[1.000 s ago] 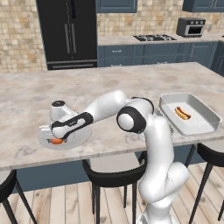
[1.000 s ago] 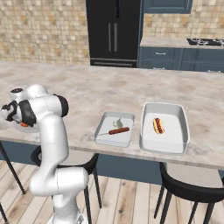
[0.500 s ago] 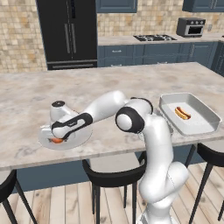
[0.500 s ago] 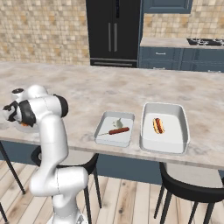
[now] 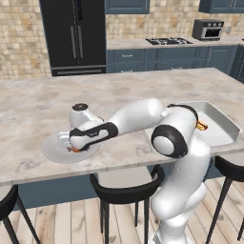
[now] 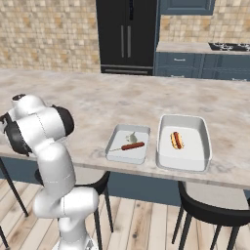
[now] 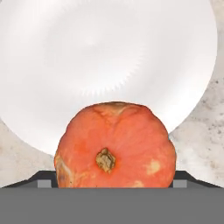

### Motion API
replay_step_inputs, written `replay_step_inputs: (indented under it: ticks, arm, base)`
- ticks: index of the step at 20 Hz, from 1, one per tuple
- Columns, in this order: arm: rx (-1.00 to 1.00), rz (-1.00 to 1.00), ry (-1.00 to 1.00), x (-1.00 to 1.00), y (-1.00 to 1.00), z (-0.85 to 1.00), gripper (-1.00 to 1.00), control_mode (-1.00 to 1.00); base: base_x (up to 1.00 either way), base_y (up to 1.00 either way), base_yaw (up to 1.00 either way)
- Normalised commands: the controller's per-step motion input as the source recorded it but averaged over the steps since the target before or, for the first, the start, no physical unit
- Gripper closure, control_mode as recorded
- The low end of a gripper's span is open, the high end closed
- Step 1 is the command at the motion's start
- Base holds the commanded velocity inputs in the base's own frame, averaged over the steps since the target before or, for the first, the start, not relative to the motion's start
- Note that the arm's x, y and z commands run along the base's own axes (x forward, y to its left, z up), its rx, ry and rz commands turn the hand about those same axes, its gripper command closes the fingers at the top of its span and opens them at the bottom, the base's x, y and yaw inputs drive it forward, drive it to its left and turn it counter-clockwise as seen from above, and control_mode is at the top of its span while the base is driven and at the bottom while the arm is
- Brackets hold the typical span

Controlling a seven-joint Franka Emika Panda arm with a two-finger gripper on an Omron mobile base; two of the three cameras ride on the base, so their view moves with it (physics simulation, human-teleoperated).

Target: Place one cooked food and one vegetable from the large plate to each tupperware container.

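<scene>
The round orange-red tomato [image 7: 114,146] sits between my gripper's [image 7: 113,180] dark fingertips [image 7: 43,178], which press on both its sides just over the near edge of the large plate [image 7: 105,57]. From the left base view, the gripper [image 5: 71,147] is low over the right part of the plate [image 5: 53,151], with a bit of tomato [image 5: 73,150] showing. The small container [image 6: 115,142] holds the sausage on a stick [image 6: 129,146] and the pale lumpy piece [image 6: 132,137]. The hot dog [image 6: 176,140] lies in the larger container [image 6: 184,164].
Both containers stand side by side near the counter's front edge, well to the right of the plate. Black stools stand below the counter. My own arm [image 5: 138,116] stretches across the counter between the plate and the larger container [image 5: 224,126].
</scene>
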Motion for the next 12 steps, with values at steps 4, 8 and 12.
replay_step_inputs:
  ticks: [4,8,12]
  arm:
    - [0.03,-0.01,0.01,0.0,-1.0,0.92,1.0,-1.0]
    - [0.0,-0.02,0.0,-0.03,-1.0,0.26,1.0,-1.0]
    - [0.0,-0.03,0.0,-0.01,-1.0,0.11,1.0,-1.0]
  base:
    - [0.0,0.0,0.0]
    - [0.0,0.0,0.0]
    - [0.0,0.0,0.0]
